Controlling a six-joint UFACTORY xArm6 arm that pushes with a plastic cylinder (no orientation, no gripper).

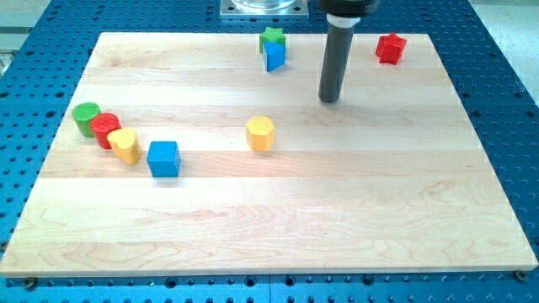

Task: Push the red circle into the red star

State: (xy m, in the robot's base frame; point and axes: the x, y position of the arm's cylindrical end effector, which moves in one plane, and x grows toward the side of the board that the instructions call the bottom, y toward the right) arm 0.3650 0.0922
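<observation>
The red circle (105,129) lies near the view's left edge of the wooden board, touching a green circle (85,118) on its upper left and a yellow block (125,145) on its lower right. The red star (390,48) sits near the view's top right corner of the board. My tip (330,98) rests on the board in the upper middle, left of and below the red star, far to the right of the red circle and touching no block.
A blue cube (163,158) sits right of the yellow block. A yellow hexagon (261,133) lies mid-board, left of and below my tip. A green star (272,36) and a blue block (274,55) touch at the top centre. The wooden board (269,227) sits on a blue perforated table.
</observation>
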